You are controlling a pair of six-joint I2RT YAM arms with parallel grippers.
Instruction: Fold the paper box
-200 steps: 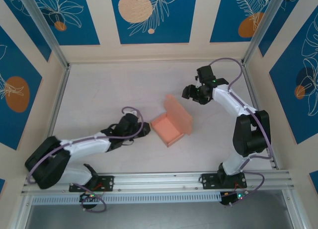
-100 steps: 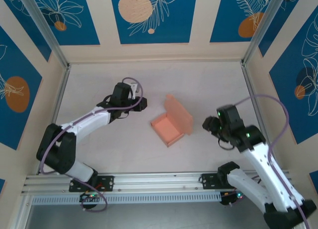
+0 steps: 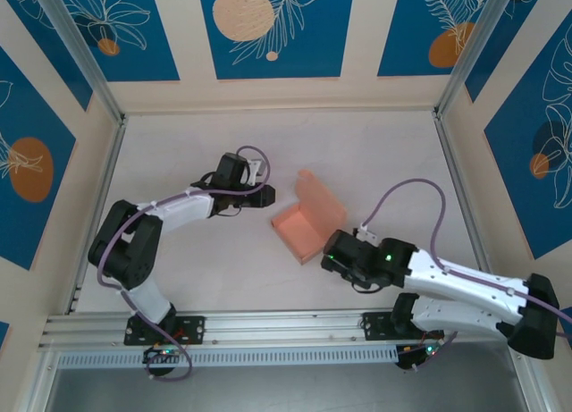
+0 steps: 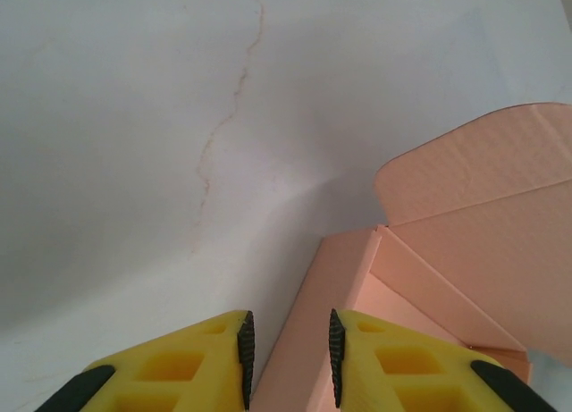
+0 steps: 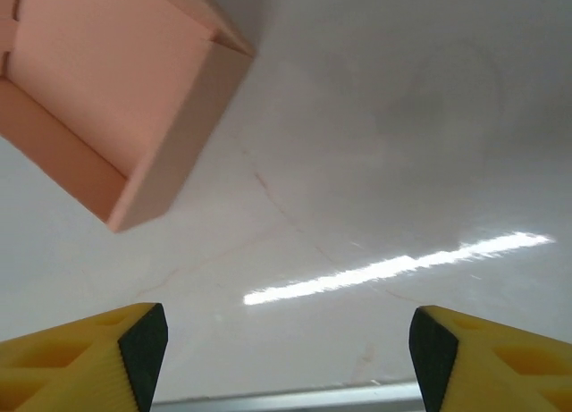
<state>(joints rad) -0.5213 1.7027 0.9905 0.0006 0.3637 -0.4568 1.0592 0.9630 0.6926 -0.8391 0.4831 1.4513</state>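
The salmon-pink paper box (image 3: 302, 230) lies mid-table as a shallow open tray, its lid flap (image 3: 323, 202) standing upright along the far right side. My left gripper (image 3: 266, 194) hovers just left of the box, a little apart from it. In the left wrist view the left gripper (image 4: 288, 358) shows a narrow gap between its pads, and the box's outer wall (image 4: 313, 314) runs beyond that gap, ungripped. My right gripper (image 3: 329, 256) sits low by the box's near corner. In the right wrist view the right gripper (image 5: 288, 354) is wide open and empty, with the box (image 5: 116, 99) ahead at upper left.
An aluminium rail (image 3: 286, 327) carrying both arm bases runs along the near edge and also appears as a strip (image 5: 286, 399) in the right wrist view. Metal frame posts (image 3: 103, 175) and patterned blue walls enclose the white table (image 3: 179, 251).
The right arm swung from the right side down to the box's near corner and its jaws widened. The left gripper shifted a little right, closer to the box.
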